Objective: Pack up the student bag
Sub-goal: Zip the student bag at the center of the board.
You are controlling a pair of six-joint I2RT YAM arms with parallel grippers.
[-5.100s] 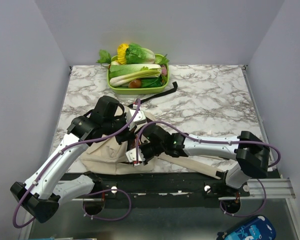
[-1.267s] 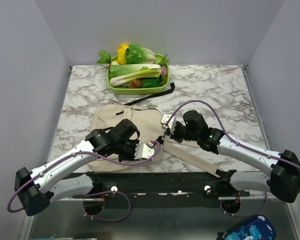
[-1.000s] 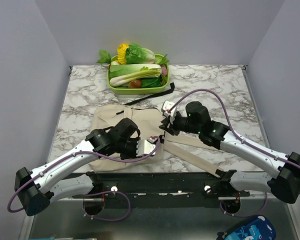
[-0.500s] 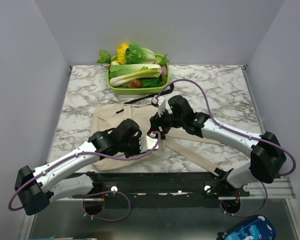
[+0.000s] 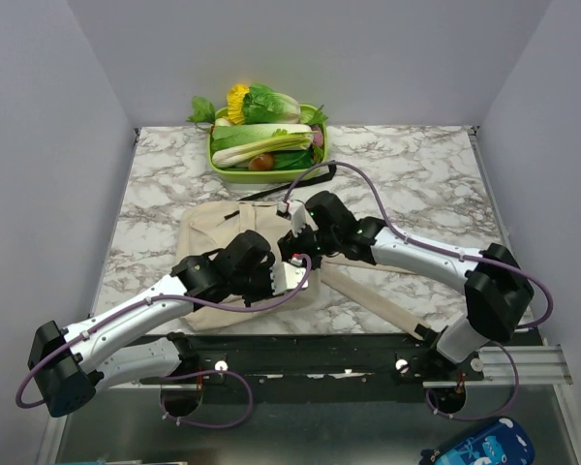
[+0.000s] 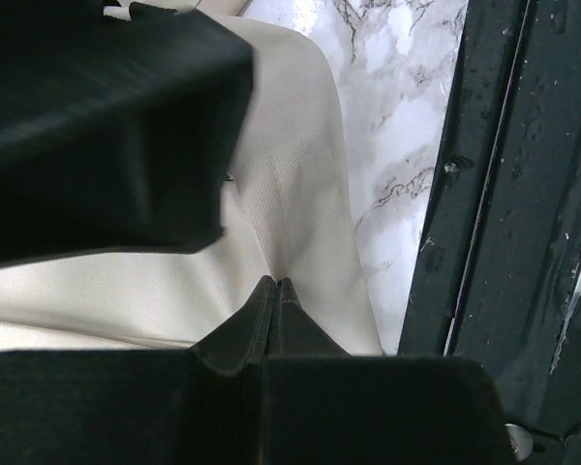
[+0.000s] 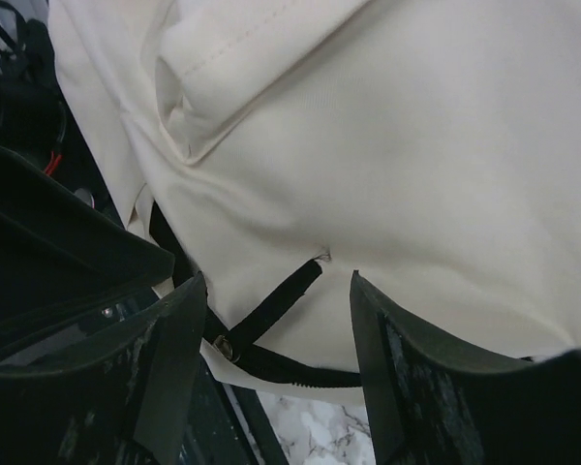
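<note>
Left tool [image 6: 274, 291]: jaws pressed fully together, and a crease of the cream canvas student bag [image 6: 300, 194] runs straight into the tips, so I read it as pinching the fabric. From above, this tool [image 5: 289, 276] sits at the bag's [image 5: 213, 228] right near edge, close to the near edge of the white marble desk [image 5: 416, 174].

Right tool [image 7: 276, 358]: jaws spread wide, nothing gripped. Between the fingers [image 7: 174, 368] I see bag canvas [image 7: 416, 145] and the bag's black zipper with its metal slider and black pull tab. I can't tell if the tips touch the cloth. In the top view this tool [image 5: 295, 231] hangs over the bag's right side, just beyond the left tool.

The bag lies flat, left of centre, nearer the desk's near edge. A wide beige strap [image 5: 378, 310] trails toward the near right corner.

A green plastic tray [image 5: 271, 175] of leafy vegetables sits at the far edge, left of centre.
</note>
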